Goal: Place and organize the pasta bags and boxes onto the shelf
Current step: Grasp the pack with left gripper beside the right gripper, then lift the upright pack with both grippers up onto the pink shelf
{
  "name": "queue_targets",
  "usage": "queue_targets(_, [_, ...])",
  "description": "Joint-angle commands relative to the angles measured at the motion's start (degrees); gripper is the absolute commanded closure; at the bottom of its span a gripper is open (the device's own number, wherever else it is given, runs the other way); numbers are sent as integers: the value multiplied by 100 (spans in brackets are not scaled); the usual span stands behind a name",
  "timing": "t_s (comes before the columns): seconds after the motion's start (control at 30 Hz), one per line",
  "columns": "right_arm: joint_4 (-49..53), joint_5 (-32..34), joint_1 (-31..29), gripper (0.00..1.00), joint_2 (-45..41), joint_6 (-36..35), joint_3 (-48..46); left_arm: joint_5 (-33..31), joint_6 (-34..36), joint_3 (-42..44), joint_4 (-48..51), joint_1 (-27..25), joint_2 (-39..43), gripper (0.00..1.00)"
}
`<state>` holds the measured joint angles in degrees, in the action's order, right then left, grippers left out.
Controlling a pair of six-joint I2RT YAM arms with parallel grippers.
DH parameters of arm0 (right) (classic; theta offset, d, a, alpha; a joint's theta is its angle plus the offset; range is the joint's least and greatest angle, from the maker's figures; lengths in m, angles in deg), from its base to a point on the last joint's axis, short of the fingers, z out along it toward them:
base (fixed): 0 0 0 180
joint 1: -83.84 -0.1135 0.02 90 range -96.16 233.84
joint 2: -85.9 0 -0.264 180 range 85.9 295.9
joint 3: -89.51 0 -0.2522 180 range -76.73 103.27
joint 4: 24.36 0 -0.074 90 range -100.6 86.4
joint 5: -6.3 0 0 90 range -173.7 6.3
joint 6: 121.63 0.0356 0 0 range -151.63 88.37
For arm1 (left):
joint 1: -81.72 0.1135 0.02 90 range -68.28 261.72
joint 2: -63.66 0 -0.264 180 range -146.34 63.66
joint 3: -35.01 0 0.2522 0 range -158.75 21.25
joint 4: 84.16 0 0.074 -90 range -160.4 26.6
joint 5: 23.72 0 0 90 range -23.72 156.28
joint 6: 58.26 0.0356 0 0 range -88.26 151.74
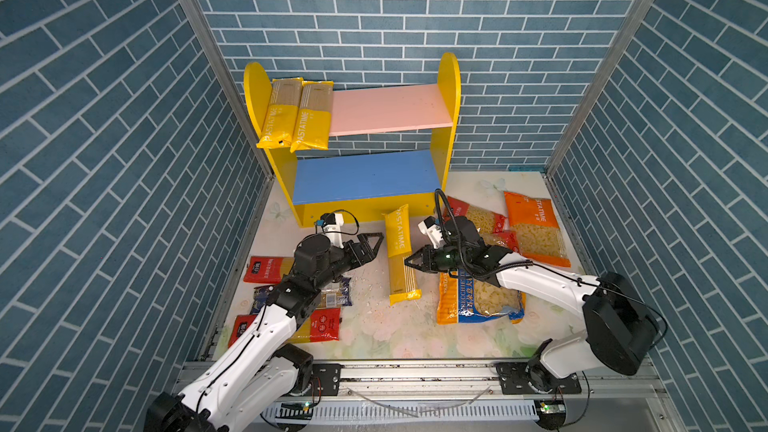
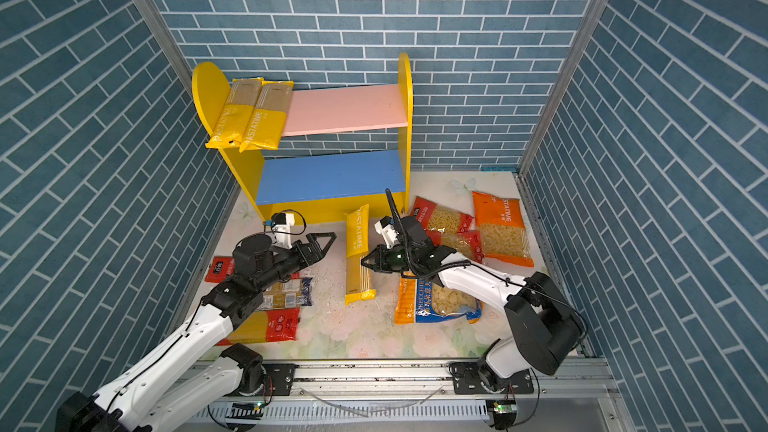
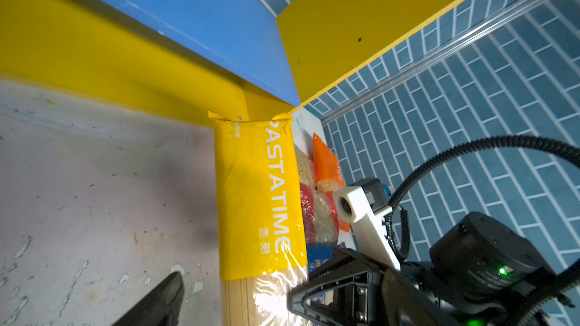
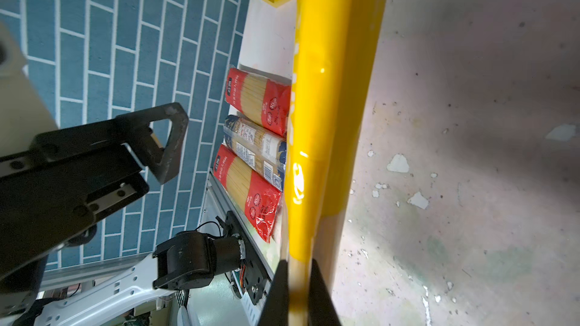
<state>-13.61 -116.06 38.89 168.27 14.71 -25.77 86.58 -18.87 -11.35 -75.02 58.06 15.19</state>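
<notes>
My right gripper (image 1: 409,263) is pinched on the yellow spaghetti pack (image 1: 400,255) about midway along its length. In the right wrist view its two fingers (image 4: 282,293) press either side of the pack. The pack is held up off the table (image 1: 395,334) with white PASTATIME lettering running down it, its top end raised in front of the base of the shelf (image 1: 451,89).

The left gripper (image 1: 369,248) hangs just left of the pack, jaws wide apart and empty. That arm stretches forward over the red packs (image 1: 266,270) and the dark blue pack (image 1: 338,293), whose labels are too small for me to read.

The right arm comes in low across the blue-orange bag (image 1: 478,297), which I can read only partly.

Two more PASTATIME packs (image 1: 311,118) lie side by side at the left end of the pink board (image 1: 390,110), overhanging its front. The orange bag (image 1: 536,226) also reads PASTATIME.
</notes>
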Motion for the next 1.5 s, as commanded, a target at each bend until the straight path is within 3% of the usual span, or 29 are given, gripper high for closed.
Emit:
queue_targets(0.0, [-542,-354,-14,100,-647,-642,783,457,-317,-248,-281,134,55,0])
queue_targets(0.23, [-344,-583,-14,100,-819,-899,1624,761,-274,-669,-609,192,-225,0])
queue_targets(0.53, [-153,-1042,45,100,-314,-1131,3046,1342,-440,-1636,-1458,355,-953,1])
queue_targets(0.87, [-1001,-1709,257,100,411,-128,3777,1813,-764,-2544,-2215,537,-1653,12])
queue_targets(0.97, [-1232,-1722,374,100,522,154,3837,1943,-792,-2789,-2231,596,-1873,27])
queue_targets(1.13, [-1354,-1682,470,100,588,417,3850,1960,-905,-3115,-2274,714,-2097,61])
queue_targets(1.27, [-1606,-1644,469,98,623,661,3749,1929,-1002,-3402,-2306,721,-2287,77])
queue_targets(1.37, [-1724,-1493,469,87,573,699,3618,1765,-1098,-3528,-2356,719,-2358,86])
queue_targets(1.47, [-1758,-1276,470,70,514,697,3405,1442,-1127,-3568,-2377,719,-2310,93])
